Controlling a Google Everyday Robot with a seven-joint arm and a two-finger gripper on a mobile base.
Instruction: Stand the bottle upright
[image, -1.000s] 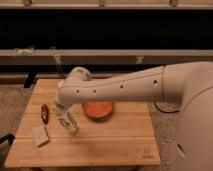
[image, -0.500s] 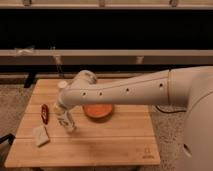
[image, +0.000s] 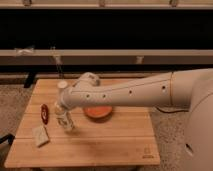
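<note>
Since a moment ago, our arm has stayed over the tabletop's left side, carrying the bottle (image: 64, 120).

Left to right: a pale block (image: 40, 135) near the front-left corner, a red item (image: 45, 112), then our gripper (image: 63, 114) closed around the nearly upright bottle, the orange bowl (image: 97, 111) mid-table. Release looks close.

No legible text or labels anywhere.

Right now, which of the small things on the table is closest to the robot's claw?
The bottle: it sits right at the gripper. The red disc and the pale block lie apart to the left, and the orange bowl to the right.
</note>
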